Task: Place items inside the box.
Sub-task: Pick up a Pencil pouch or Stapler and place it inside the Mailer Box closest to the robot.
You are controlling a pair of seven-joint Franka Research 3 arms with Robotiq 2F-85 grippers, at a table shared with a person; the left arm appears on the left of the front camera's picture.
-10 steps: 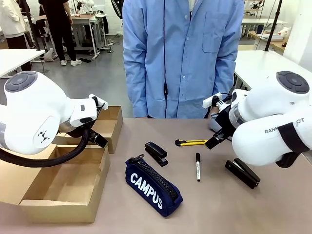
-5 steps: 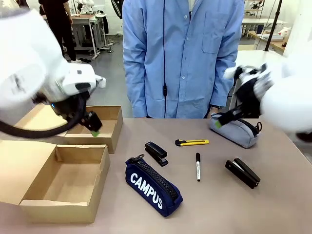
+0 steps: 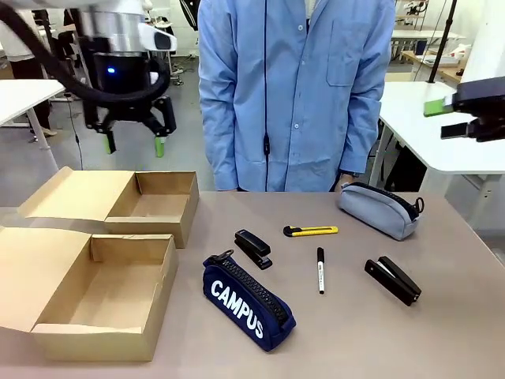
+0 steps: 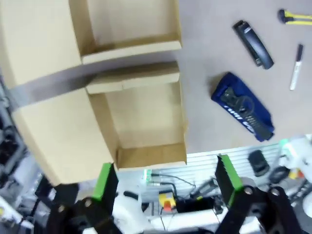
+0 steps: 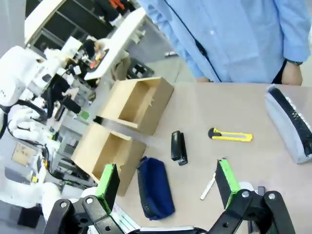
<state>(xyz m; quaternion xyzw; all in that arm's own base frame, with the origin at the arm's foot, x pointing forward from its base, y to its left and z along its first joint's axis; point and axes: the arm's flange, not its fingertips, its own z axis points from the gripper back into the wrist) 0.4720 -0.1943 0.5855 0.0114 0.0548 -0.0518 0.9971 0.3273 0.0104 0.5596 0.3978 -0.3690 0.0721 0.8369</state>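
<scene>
Near box (image 3: pixel 102 344), front left, flaps splayed wide and nothing in it yet. Risk: an item dropped from height hits a flap, or a nudge slides the light cardboard (nothing pins it).
Navy case (image 3: pixel 248 304) lies diagonally just right of it. It's soft, so a pinch may sag or slip.
Near stapler (image 3: pixel 392 280) sits toward the right side of the table (image 3: pixel 355 339). A sloppy approach could shove it outward.
Marker (image 3: pixel 320 270) is thin and round, so it likely rolls as the jaws close.
Far stapler (image 3: pixel 253 249) is just beside the navy case's end. Wide jaws could snag both.
Knife (image 3: pixel 310 231) is flat and low, so fingertips may scrape the table.
Grey case (image 3: pixel 379 209) is at the far edge, right in front of the person (image 3: pixel 296 87). A reach there comes close to them.
Far box (image 3: pixel 188 215) is just behind the near one, so there's some chance of picking the wrong target.
Left gripper (image 3: pixel 132 146) hangs high above the far box, jaws wide, holding nothing. Right gripper (image 3: pixel 447 118) is high at far right, also wide and empty. Both face a long descent, so aim errors grow.
</scene>
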